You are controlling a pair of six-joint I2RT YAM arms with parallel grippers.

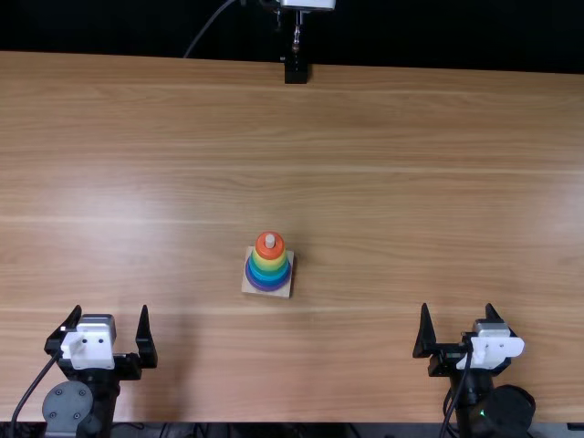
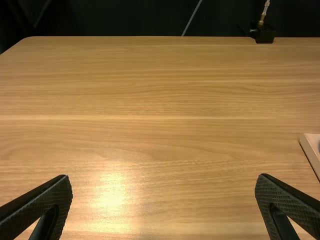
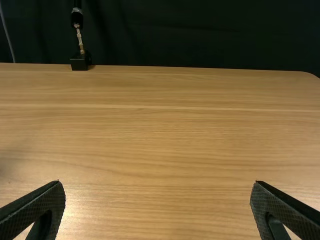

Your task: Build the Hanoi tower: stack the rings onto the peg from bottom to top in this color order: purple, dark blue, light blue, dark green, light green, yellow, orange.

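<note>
Near the table's middle in the top view, a stack of rings (image 1: 267,265) sits on the peg of a square wooden base (image 1: 282,291). From the top down it shows an orange ring (image 1: 265,249), a yellow ring (image 1: 270,264), blue tones and a purple ring (image 1: 265,285); the greens are hard to tell apart. The left gripper (image 1: 111,321) is open, left of the stack and nearer the front edge. The right gripper (image 1: 458,319) is open too, to the stack's right. Each wrist view shows its own gripper (image 2: 164,177) with bare table between spread fingers.
A black stand (image 1: 296,69) is fixed at the far edge of the wooden table (image 1: 383,164). A corner of the wooden base (image 2: 311,142) enters the left wrist view at its side. Dark cloth hangs behind the table.
</note>
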